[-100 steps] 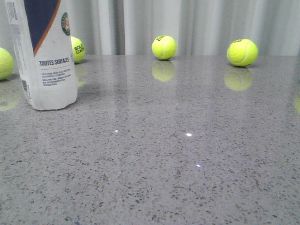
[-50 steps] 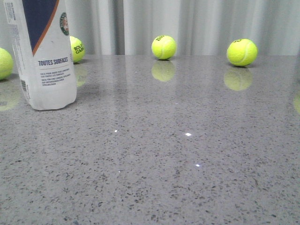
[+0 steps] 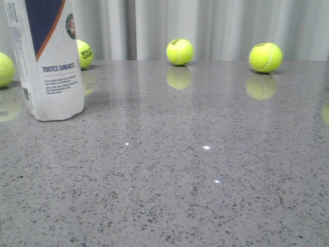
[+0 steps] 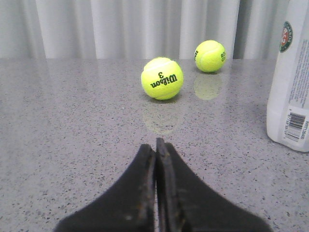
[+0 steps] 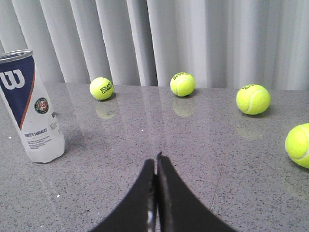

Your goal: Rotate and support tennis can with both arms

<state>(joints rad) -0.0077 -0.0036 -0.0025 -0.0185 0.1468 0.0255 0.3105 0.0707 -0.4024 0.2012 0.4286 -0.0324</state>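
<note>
Jaws of both grippers are pressed together, fingertip to fingertip, with nothing held. Left gripper (image 4: 155, 145) and right gripper (image 5: 156, 162) are each held low over the table (image 3: 205, 170), well apart from the tennis can (image 3: 47, 59). The can is stood upright at the table's left side, untouched. Several tennis balls are scattered along the far edge, among them a ball marked Wilson 3 (image 4: 162, 78). The speckled grey stone surface is backed by a pale pleated curtain (image 5: 193, 38).
</note>
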